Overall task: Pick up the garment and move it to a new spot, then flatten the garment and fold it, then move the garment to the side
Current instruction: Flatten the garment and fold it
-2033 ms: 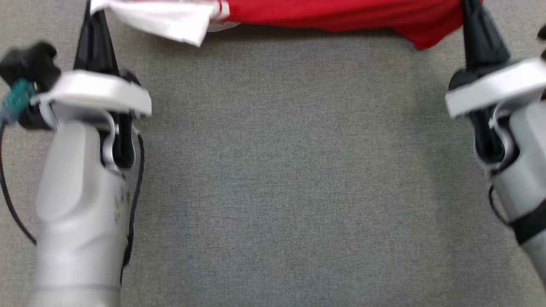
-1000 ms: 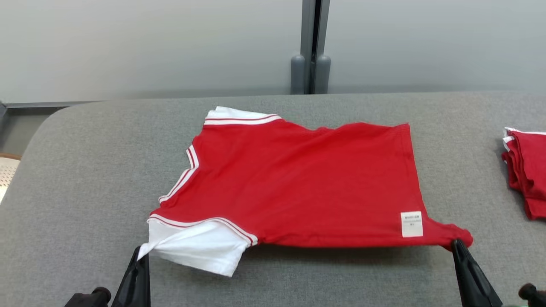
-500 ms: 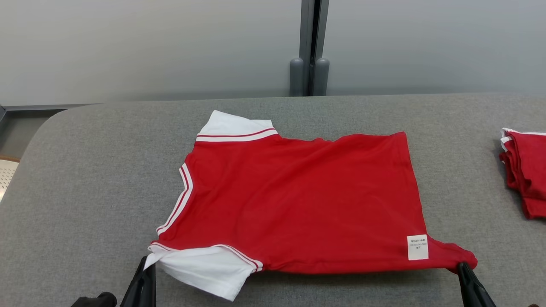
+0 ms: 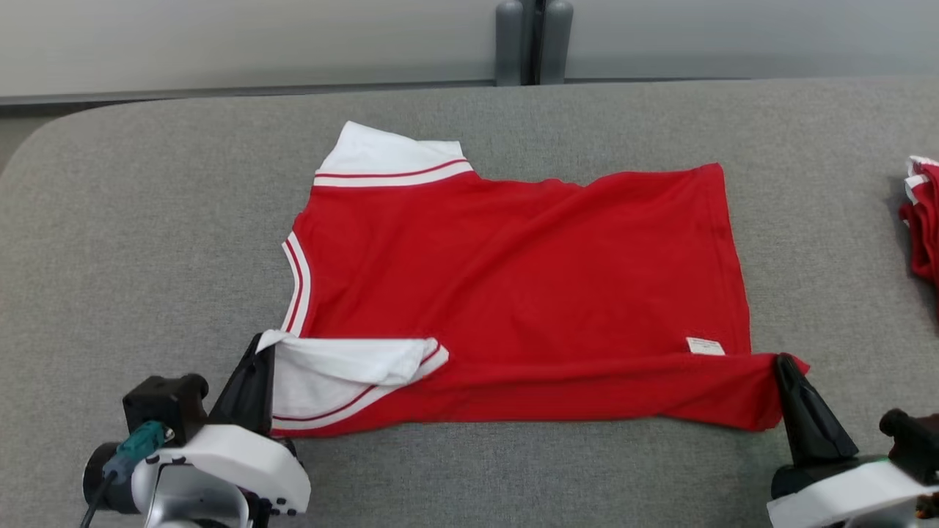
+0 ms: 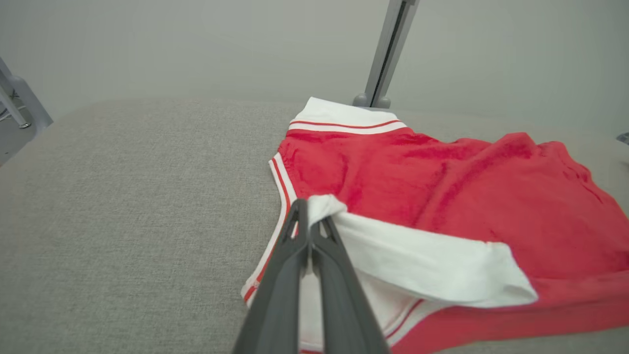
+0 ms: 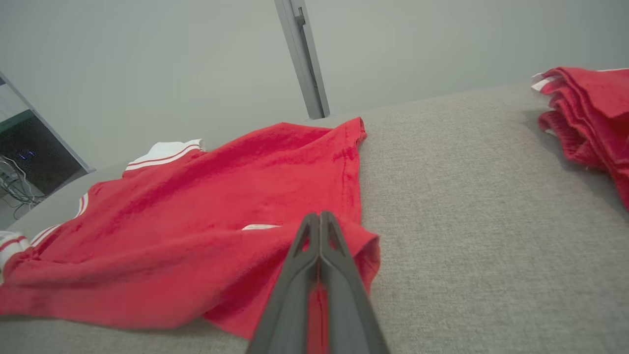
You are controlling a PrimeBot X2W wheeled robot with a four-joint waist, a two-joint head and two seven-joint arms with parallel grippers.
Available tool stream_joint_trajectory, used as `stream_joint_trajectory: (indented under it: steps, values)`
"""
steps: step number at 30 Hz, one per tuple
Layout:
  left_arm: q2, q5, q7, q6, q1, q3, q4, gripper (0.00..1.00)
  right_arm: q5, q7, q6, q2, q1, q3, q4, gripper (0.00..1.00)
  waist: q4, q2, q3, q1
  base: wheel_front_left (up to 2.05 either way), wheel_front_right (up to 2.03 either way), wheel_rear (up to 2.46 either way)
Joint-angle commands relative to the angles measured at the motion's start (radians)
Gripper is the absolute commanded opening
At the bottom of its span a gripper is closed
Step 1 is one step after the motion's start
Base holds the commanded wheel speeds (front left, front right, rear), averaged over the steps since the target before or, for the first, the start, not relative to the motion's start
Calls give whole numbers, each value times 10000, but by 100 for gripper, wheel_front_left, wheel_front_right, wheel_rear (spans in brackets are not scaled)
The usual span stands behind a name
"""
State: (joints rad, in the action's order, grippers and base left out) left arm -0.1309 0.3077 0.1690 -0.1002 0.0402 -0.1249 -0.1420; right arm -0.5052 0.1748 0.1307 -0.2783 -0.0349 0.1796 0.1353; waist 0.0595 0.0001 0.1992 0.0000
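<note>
The garment (image 4: 513, 279) is a red shirt with white sleeves and striped trim, lying spread on the grey table. Its near edge is doubled over onto the body. My left gripper (image 4: 258, 348) is shut on the white sleeve corner (image 5: 319, 206) at the near left, and in the left wrist view the gripper (image 5: 308, 221) pinches that white cloth. My right gripper (image 4: 785, 363) is shut on the red hem corner at the near right; the right wrist view has its fingers (image 6: 320, 221) pressed together with red fabric (image 6: 196, 206) between them.
A stack of folded red garments (image 4: 923, 224) sits at the table's right edge, also in the right wrist view (image 6: 589, 113). A grey post (image 4: 533, 40) stands behind the table's far edge. The table (image 4: 132, 220) has a rounded far-left corner.
The head camera has tilted down and both arms' wrists have come into view. The near edge of the garment, held in both grippers, has been carried forward and folded onto the body.
</note>
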Motion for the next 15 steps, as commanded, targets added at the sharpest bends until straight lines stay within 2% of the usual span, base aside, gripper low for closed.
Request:
stream_joint_trajectory:
  steps: [1,4,5,6,7,8,9,14,15]
  values:
    - [-47,83,-166,125,-417,76,333,0,-90,71,0,-116,336,114,200,0,-84,-1,399,0,0,0,0]
    - [-20,245,-432,353,-1094,68,1205,0,-211,237,0,-247,937,444,665,0,-139,-1,674,0,0,0,0]
    - [-5,274,-527,401,-1274,66,1495,6,-267,320,0,-246,1125,573,769,0,-155,-1,758,0,0,0,0]
    - [7,273,-647,436,-1435,77,1751,46,-289,371,0,-267,1286,695,871,18,-164,-1,830,0,0,0,0]
    - [42,309,-820,464,-1593,93,1983,100,-306,442,0,-293,1416,821,952,43,-177,-1,875,0,0,0,0]
    - [64,341,-968,484,-1695,104,2174,100,-321,522,0,-323,1513,931,988,86,-197,-1,907,0,0,0,0]
    - [94,338,-1234,489,-1797,143,2291,100,-313,595,0,-370,1613,987,1003,100,-210,-1,938,0,0,0,0]
    - [220,37,-3143,243,-1862,388,2521,100,37,854,0,-441,1781,810,606,100,-281,-1,922,0,0,0,0]
    - [220,37,-3143,243,-1862,388,2521,100,37,854,0,-441,1781,810,606,100,-281,-1,922,0,0,0,0]
